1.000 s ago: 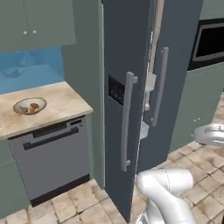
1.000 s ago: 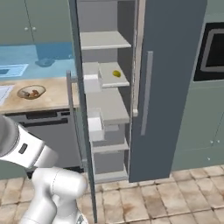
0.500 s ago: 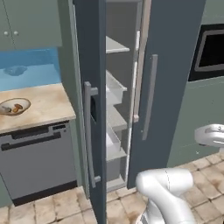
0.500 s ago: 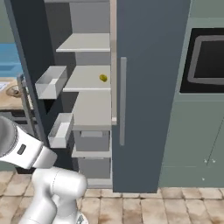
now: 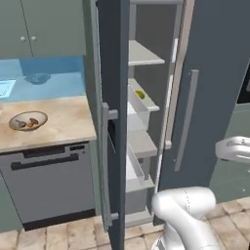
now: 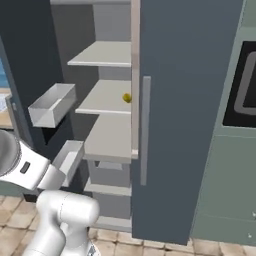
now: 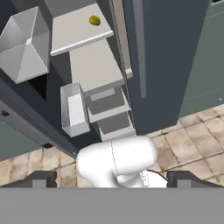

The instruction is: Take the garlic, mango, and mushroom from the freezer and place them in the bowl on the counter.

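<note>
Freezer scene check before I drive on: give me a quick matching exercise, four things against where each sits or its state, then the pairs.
Things:
1. mango
2. bowl
3. freezer door
4. gripper

Places or states:
A. swung open, showing its white bins
B. on the counter, left of the freezer
C. on a middle freezer shelf
D. open and empty, well back from the shelves

Pairs: 1-C, 2-B, 3-A, 4-D
</note>
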